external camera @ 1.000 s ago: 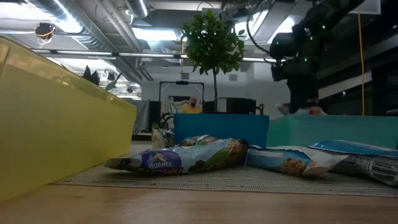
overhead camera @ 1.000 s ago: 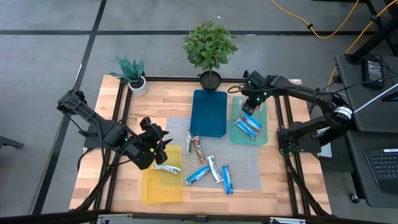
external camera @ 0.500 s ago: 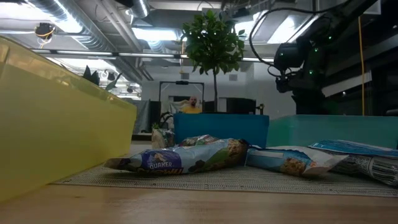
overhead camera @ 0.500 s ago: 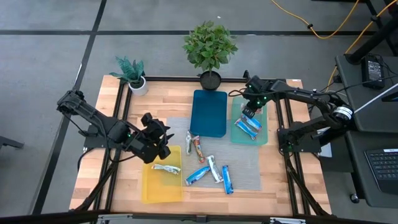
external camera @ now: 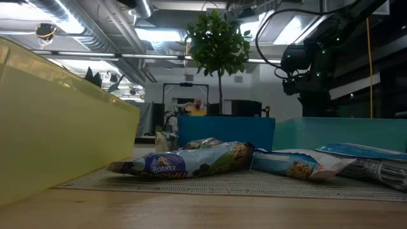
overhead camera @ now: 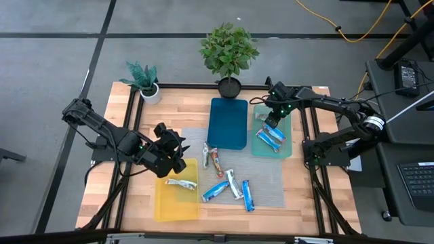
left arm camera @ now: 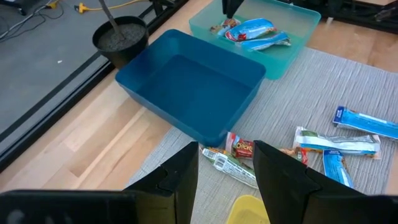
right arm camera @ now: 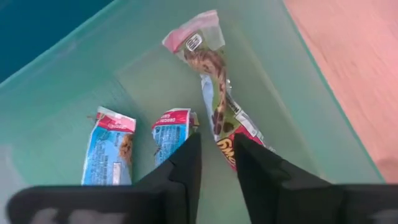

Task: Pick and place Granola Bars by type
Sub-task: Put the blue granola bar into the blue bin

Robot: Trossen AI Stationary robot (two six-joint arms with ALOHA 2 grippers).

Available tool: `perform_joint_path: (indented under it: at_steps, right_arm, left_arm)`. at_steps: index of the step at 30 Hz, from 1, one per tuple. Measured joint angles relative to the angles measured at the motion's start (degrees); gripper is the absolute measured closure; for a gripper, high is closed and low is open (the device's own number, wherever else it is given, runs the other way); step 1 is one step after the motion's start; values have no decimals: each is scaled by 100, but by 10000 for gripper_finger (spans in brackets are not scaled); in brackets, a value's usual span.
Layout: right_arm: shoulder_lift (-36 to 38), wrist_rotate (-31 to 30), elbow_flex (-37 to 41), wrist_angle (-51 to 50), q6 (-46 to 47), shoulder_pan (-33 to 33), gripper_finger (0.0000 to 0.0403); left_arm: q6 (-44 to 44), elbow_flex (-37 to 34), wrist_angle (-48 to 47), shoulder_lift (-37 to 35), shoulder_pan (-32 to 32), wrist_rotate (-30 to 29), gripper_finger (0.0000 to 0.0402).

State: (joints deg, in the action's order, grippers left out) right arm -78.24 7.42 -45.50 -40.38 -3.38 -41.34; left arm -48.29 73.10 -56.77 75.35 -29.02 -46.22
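- Right hand (overhead camera: 274, 115) hangs over the far end of the teal tray (overhead camera: 288, 146). Its fingers (right arm camera: 180, 171) stand a little apart with nothing between them.
- In the right wrist view the teal tray holds two blue-wrapped granola bars (right arm camera: 109, 149) side by side, plus one red-and-green wrapped bar (right arm camera: 214, 87) lying just beside them, beyond the fingertips.
- Left hand (overhead camera: 171, 150) sits above the worktop (overhead camera: 129, 135) at the far edge of the yellow tray (overhead camera: 163, 203). Fingers (left arm camera: 283, 174) apart, empty.
- Yellow tray holds one pale-wrapped bar (overhead camera: 180, 183).
- Dark blue tray (overhead camera: 227, 122), between the other two trays, looks empty from above.
- Unsorted bars lie on the grey mat (overhead camera: 271, 183): a pair with red marks (overhead camera: 211, 158) just in front of the blue tray, and a cluster of blue ones (overhead camera: 230, 188) nearer the front edge.
- Step in hand, as I judge it: both hands are between picks, each empty near its own tray. Roughly four bars sorted, five left.
- Next move: the left hand faces the red-marked pair on the mat, the nearest candidates. It needs to descend with the fingers straddling one bar across its narrow width.
- Risk: the two bars touch, so a wide grasp could drag both.
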Motion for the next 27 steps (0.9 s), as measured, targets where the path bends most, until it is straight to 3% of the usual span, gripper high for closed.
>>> perform_joint_path:
  at_steps: [4,7,14,21,27]
  right_arm:
    - [0,83,0,-11,-7,0,265]
    - [0,514,-13,-32,-25,53,252]
    - [112,652,-456,-318,-72,590,263]
    - [575,621,-974,-432,641,1422,290]
    - [1026,523,-1058,-493,1656,2663,299]
  left_arm:
    - [0,0,0,0,0,4,258]
    - [1,0,0,0,0,4,258]
    - [34,0,0,0,-2,7,258]
    - [53,2,0,0,-2,347,258]
    - [166,2,0,0,-15,598,258]
